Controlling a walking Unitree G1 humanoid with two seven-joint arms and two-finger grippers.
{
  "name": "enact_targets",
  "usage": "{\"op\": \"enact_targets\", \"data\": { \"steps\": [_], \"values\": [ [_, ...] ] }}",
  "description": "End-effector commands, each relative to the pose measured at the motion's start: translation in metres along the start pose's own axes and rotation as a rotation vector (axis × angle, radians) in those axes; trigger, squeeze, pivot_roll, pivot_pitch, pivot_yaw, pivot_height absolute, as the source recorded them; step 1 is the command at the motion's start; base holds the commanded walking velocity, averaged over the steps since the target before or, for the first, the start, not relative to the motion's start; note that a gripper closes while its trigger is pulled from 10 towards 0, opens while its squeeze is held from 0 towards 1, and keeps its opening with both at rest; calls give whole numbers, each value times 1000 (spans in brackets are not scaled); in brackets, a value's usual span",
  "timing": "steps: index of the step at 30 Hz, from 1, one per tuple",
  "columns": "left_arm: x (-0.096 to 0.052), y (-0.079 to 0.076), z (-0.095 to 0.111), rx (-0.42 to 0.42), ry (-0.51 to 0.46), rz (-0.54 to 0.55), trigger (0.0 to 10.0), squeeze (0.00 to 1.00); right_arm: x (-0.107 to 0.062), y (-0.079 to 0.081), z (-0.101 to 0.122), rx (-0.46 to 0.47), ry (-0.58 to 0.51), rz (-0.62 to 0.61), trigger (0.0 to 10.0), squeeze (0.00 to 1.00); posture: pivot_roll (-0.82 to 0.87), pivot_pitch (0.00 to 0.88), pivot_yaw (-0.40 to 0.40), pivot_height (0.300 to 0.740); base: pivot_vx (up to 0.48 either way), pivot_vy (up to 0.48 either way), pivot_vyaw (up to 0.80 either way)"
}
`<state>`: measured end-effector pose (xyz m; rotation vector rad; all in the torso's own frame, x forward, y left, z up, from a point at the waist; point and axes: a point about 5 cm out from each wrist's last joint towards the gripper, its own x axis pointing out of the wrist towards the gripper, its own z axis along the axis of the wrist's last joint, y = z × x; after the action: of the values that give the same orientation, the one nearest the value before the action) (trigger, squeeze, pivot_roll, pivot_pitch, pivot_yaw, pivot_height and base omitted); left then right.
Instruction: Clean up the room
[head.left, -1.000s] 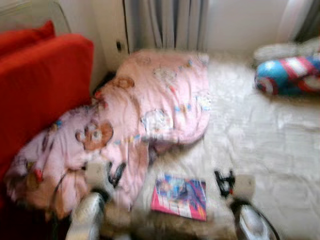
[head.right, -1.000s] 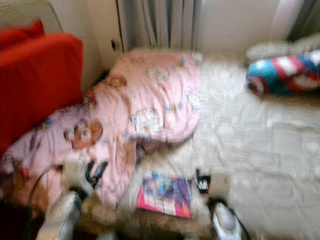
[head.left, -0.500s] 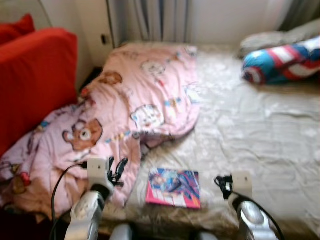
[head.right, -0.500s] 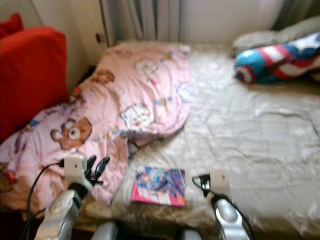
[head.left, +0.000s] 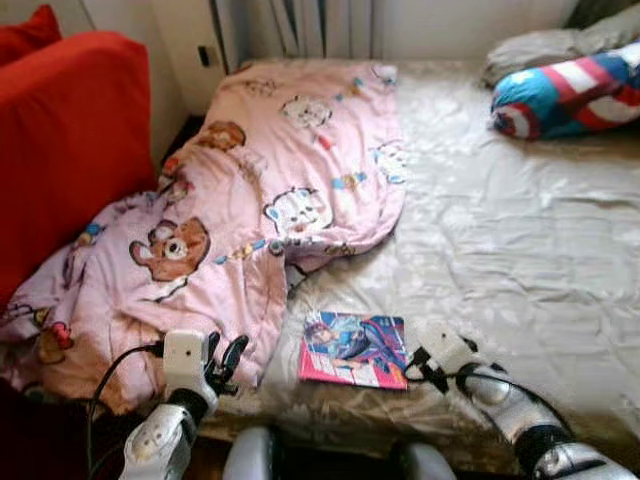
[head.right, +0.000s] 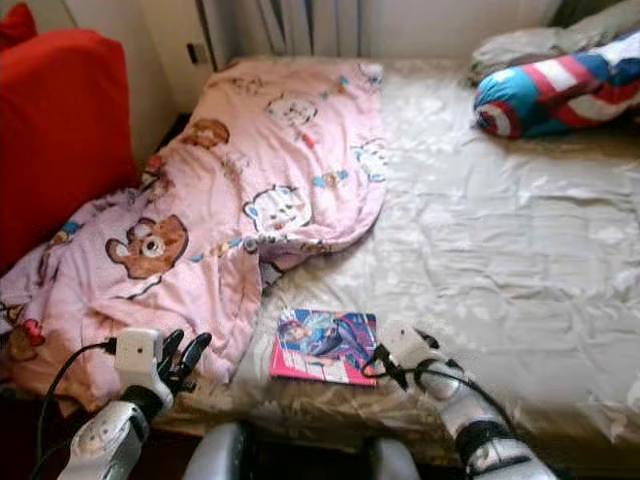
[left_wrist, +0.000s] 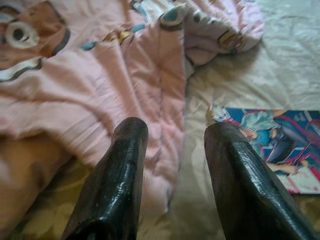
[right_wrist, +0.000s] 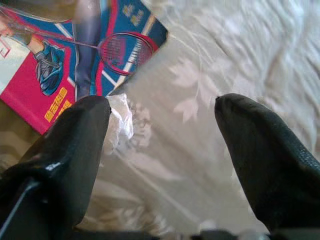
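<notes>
A colourful magazine (head.left: 355, 349) with a pink lower edge lies flat on the beige bed sheet (head.left: 520, 250), near the front edge. My right gripper (head.left: 417, 362) is open and sits just off the magazine's right edge; in the right wrist view the magazine (right_wrist: 75, 55) lies past one finger (right_wrist: 85, 130), with a small crumpled whitish scrap on the sheet between the two. My left gripper (head.left: 226, 358) is open and hovers at the front corner of a rumpled pink cartoon blanket (head.left: 270, 190). The left wrist view has the blanket (left_wrist: 100, 85) ahead and the magazine (left_wrist: 275, 135) off to one side.
A red sofa (head.left: 60, 140) stands against the left side of the bed. A blue, red and white shield cushion (head.left: 565, 92) and a grey pillow (head.left: 540, 45) lie at the far right. Curtains and a wall close off the back.
The camera has come closer and tilted down, and the picture is sharper. My right arm has reached leftward, its gripper now beside the magazine's right edge. The left gripper stays by the blanket's corner.
</notes>
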<state>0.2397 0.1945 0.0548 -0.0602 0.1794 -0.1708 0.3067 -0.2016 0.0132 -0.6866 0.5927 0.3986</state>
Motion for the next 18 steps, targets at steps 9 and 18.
{"op": "enact_targets", "data": {
  "steps": [9, 18],
  "values": [
    [-20, 3, -1, 5, 41, 6, 10000, 0, -4, -3, -5, -267, 45, 189, 10000, 0, 67, 240, 49, 636, 0, 0, 0],
    [-33, 0, 0, 4, 65, 15, 10000, 0, -6, -16, -7, -301, 79, 146, 10000, 0, 79, 281, 52, 636, 0, 0, 0]
  ]
}}
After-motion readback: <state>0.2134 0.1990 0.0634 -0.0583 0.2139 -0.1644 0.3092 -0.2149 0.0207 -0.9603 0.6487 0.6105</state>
